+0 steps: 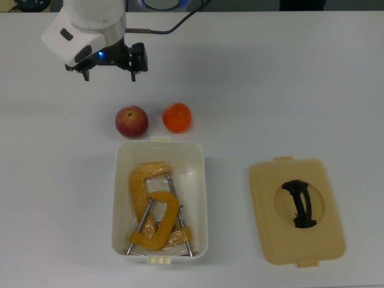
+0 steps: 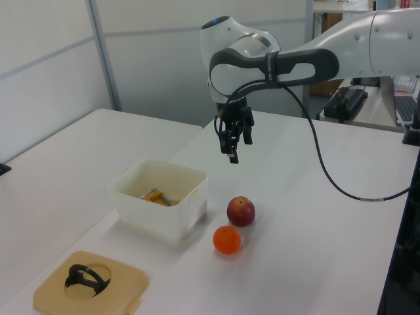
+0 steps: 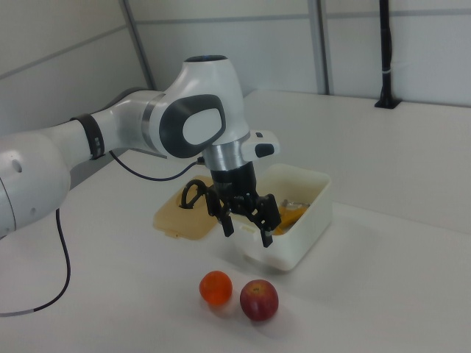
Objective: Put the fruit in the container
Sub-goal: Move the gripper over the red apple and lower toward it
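Top view, gripper (image 1: pixel 110 73): parted fingers holding nothing, near the table's far edge, well apart from the fruit.
Top view, apple (image 1: pixel 131 121): red-yellow, on the white table (image 1: pixel 270 90), just beyond the tub's short end, toward the top view's left.
Top view, orange fruit (image 1: pixel 177 117): beside the apple on the top view's right, the two apart, neither in the tub.
Top view, white tub (image 1: pixel 201 186): open, with yellow C-clamps (image 1: pixel 155 210) lying inside.
Top view, tan lid (image 1: pixel 297 210): flat on the table to the top view's right of the tub, black handle (image 1: pixel 300 203) up.

Left view, gripper (image 2: pixel 233 141): raised off the table, fingers pointing down, nothing between them.
Left view, apple (image 2: pixel 241 210): on the table to the left view's right of the tub (image 2: pixel 159 197).
Left view, orange fruit (image 2: pixel 227 239): just in front of the apple.
Left view, lid (image 2: pixel 92 285): near the front corner.

Right view, gripper (image 3: pixel 247 229): spread wide and empty, in front of the tub (image 3: pixel 294 220).
Right view, orange fruit (image 3: pixel 215 287) and apple (image 3: pixel 259 298): side by side on the table, the apple to the right view's right.
Right view, lid (image 3: pixel 180 213): partly hidden behind the arm.
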Controlling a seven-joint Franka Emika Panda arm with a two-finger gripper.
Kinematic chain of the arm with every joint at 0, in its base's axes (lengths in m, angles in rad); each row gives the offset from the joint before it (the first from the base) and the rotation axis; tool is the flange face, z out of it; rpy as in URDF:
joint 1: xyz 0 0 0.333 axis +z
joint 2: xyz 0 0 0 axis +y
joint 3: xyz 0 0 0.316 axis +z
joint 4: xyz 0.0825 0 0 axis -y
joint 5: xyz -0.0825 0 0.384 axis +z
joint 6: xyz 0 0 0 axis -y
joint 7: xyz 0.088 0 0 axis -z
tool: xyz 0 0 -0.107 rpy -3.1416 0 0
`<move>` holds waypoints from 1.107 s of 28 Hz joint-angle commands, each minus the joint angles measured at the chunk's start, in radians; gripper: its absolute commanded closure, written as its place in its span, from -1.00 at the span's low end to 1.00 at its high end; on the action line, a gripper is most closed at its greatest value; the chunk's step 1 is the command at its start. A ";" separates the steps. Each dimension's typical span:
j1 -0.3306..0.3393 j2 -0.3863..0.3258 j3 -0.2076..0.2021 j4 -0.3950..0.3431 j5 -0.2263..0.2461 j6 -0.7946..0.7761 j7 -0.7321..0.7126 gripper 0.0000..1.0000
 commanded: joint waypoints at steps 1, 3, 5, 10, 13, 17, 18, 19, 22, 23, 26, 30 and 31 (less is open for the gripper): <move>-0.014 -0.054 -0.011 -0.032 -0.014 -0.010 -0.008 -1.00; -0.014 -0.073 -0.011 -0.056 -0.014 -0.008 -0.009 -1.00; -0.012 -0.083 -0.011 -0.069 -0.014 0.004 -0.010 -1.00; -0.012 -0.143 -0.009 -0.203 -0.011 0.159 -0.010 -1.00; -0.009 -0.165 -0.003 -0.316 -0.011 0.300 -0.010 -1.00; -0.005 -0.166 -0.002 -0.398 -0.012 0.432 -0.012 -1.00; -0.003 -0.165 -0.002 -0.408 -0.014 0.443 -0.012 -1.00; -0.003 -0.162 -0.002 -0.415 -0.014 0.450 -0.012 -1.00; -0.003 -0.145 0.000 -0.418 -0.015 0.456 -0.027 -1.00; -0.003 -0.139 -0.002 -0.419 -0.015 0.456 -0.032 -1.00; -0.002 -0.111 0.001 -0.418 -0.014 0.458 -0.036 -1.00; 0.011 -0.085 0.015 -0.415 -0.014 0.472 -0.036 -1.00; 0.012 -0.071 0.017 -0.415 -0.014 0.481 -0.035 -1.00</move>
